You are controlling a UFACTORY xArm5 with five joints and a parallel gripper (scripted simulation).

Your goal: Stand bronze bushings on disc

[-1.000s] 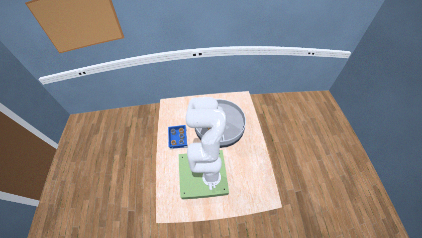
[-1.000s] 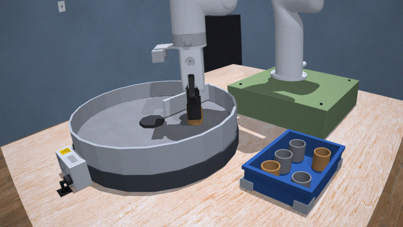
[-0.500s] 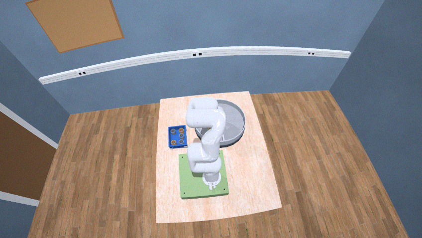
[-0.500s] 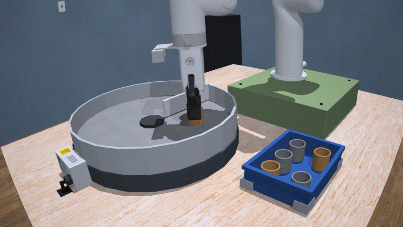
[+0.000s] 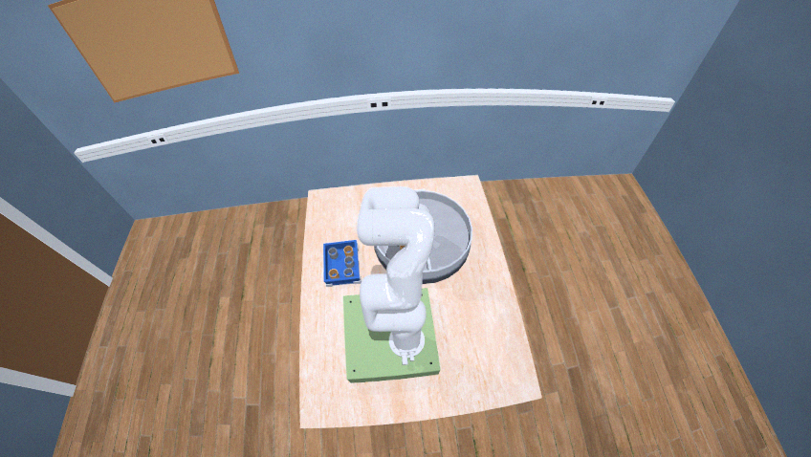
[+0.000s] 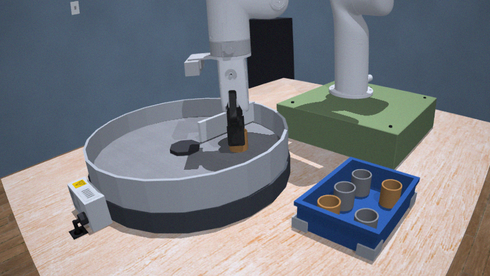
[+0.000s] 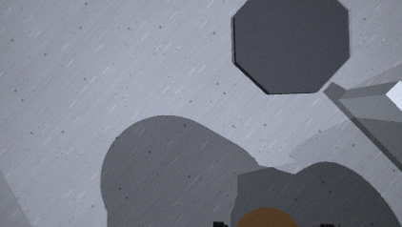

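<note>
The pincer (image 6: pixel 236 137) is released, its fingers loosely flanking a bronze bushing (image 6: pixel 240 145) standing upright on the turntable's disc (image 6: pixel 144 150) beside the hub (image 6: pixel 184 148).

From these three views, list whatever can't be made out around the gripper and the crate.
- Gripper, exterior view: the near finger hides whether the pads touch the bronze bushing.
- Wrist view: the bottom edge cuts off that bushing; only its top rim shows.
- Top view: the arm covers the gripper and much of the disc.
- Crate, exterior view: the near walls hide the two nearest bushings' bases.
</note>
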